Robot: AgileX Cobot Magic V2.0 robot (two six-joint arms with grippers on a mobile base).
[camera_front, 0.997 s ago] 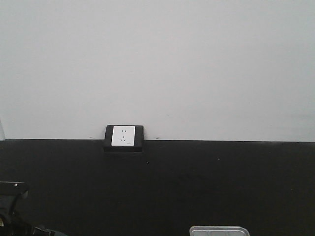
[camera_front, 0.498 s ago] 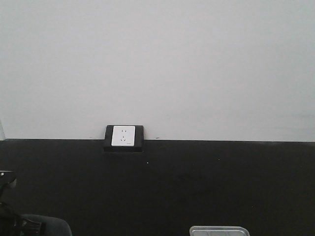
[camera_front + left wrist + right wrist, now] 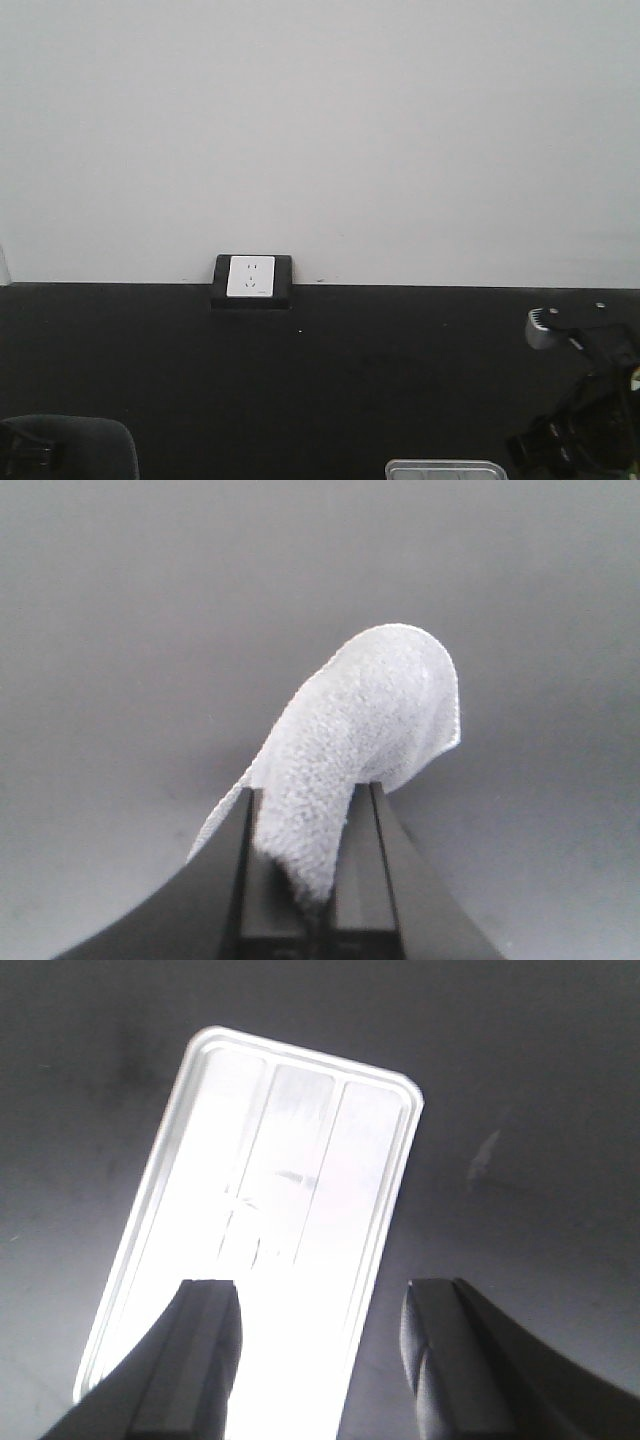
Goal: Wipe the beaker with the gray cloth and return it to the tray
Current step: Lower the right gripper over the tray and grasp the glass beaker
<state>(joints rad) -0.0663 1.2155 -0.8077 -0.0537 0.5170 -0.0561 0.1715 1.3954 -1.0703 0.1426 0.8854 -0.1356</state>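
Gray fabric fills the middle of the left wrist view: the gray cloth point(image 3: 360, 730) hangs pinched in the left gripper point(image 3: 310, 815), fingers drawn narrow on a fold. The right gripper point(image 3: 320, 1290) hovers with fingers spread wide over the tray point(image 3: 300, 1110). Glare washes the tray white, so I cannot make out the beaker. Picking the tray up seems the step in hand: descend straight, centre the jaws, close gently on metal. Only the front view shows the wall outlet point(image 3: 251, 277), left of centre.
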